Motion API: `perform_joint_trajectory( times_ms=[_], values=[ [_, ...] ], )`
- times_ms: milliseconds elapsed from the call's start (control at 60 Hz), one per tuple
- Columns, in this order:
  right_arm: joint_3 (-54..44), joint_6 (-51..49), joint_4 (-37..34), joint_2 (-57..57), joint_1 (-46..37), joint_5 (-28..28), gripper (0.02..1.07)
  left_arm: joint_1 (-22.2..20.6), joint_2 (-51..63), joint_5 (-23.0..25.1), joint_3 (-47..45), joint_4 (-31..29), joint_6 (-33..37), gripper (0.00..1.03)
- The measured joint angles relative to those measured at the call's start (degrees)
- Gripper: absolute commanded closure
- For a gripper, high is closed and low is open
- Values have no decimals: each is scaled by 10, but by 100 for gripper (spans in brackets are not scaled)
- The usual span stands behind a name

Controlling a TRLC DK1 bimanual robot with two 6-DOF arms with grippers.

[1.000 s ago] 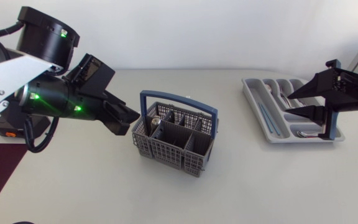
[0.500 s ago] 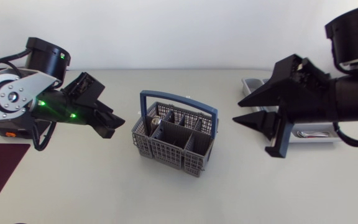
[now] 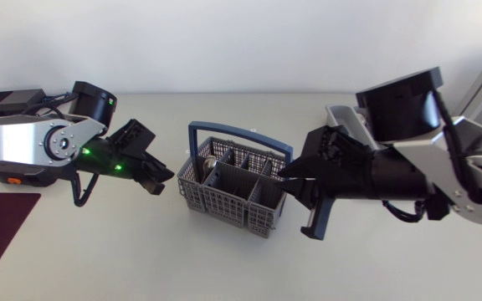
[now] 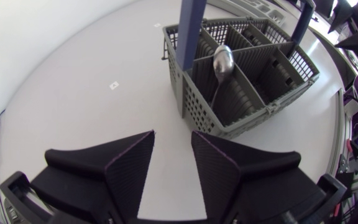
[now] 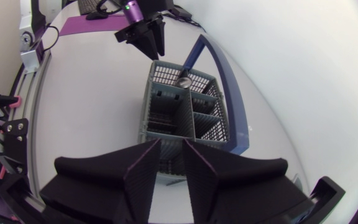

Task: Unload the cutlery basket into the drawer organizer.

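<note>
- Just short of the basket (image 3: 224, 205), the right gripper (image 3: 284, 186) hovers at its right-hand side. Fingers are a little apart with nothing between them.
- Basket sits mid-table, and its blue handle (image 3: 241, 134) arches over the top. The compartments nearest the right gripper look empty.
- One spoon (image 5: 183, 79) stands bowl-up in the far corner compartment, beside the handle post on the left arm's side.
- Beyond that, the left gripper (image 3: 164, 182) is just outside the basket wall, clear of it. Fingers are spread and empty.
- Organizer (image 3: 339, 117) is at the back right, mostly hidden behind the right arm.
- Step, as I judge it: approach to shift the basket with both grippers, with nothing grasped yet.
- Next move needs the grippers to close in on the basket's two ends and shift it, the spoon still inside. Then pinch the spoon, lift straight up and carry to the organizer.
</note>
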Motion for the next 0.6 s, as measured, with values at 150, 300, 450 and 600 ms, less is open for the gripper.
perform_joint_trajectory(
  times_ms=[150,300,450,600],
  values=[
    [-19,0,64,43,-2,20,89,-22,18,0,3,0,0,70],
    [-25,-7,103,68,-26,37,89,-38,18,0,3,0,0,70],
    [-30,-23,111,68,-63,39,89,-63,12,11,2,0,0,70],
    [-31,-49,118,68,-99,40,89,-94,-11,31,-7,0,0,70]
  ],
)
